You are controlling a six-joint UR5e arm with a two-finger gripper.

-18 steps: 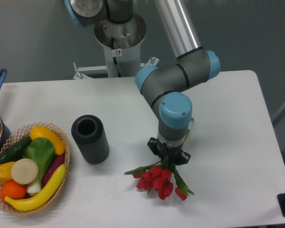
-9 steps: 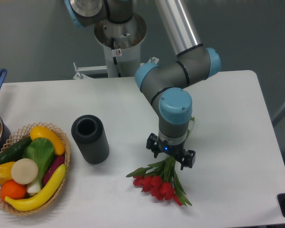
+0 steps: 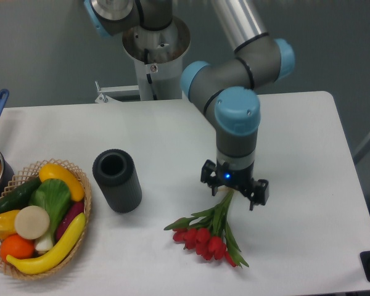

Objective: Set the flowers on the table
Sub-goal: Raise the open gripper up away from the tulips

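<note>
Camera view from the front shows the flowers [image 3: 208, 234] lying flat on the table [image 3: 308, 160], in the near middle part, with the red buds toward the front edge and the green stems pointing up toward the gripper [image 3: 234, 187], which hangs just above the stem ends with its two fingers spread apart and nothing between them. I judge the bunch to be light, soft and easy to bend, so a good place to hold it is the gathered stems, not the buds or loose leaves.
</note>
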